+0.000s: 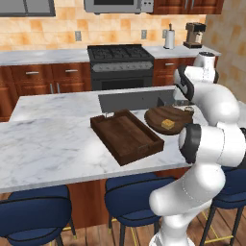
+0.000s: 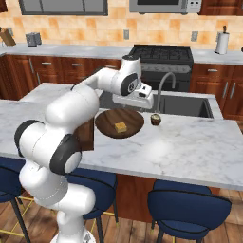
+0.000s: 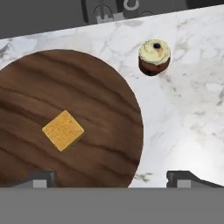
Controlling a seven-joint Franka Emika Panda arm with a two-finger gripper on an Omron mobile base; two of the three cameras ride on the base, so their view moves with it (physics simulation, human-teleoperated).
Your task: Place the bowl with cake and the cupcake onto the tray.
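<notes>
The wide wooden bowl (image 3: 87,96) lies on the marble island with a yellow square of cake (image 3: 63,130) inside it. Just right of the bowl stands the small cream-topped cupcake (image 3: 154,57), apart from its rim. My gripper (image 3: 114,179) hangs open and empty above the bowl's right edge, with the fingertips (image 3: 188,178) spread wide. The rectangular wooden tray (image 1: 127,134) rests empty to the left of the bowl (image 1: 166,120). From the right base view the bowl (image 2: 119,123) and cupcake (image 2: 155,119) sit below my hand (image 2: 141,100), and my arm covers most of the tray (image 2: 88,134).
A sink (image 1: 129,99) with a faucet (image 2: 163,85) is set into the island just behind the bowl and cupcake. Blue stools (image 1: 129,194) line the near side. The stove (image 1: 120,60) and back counter stand far behind.
</notes>
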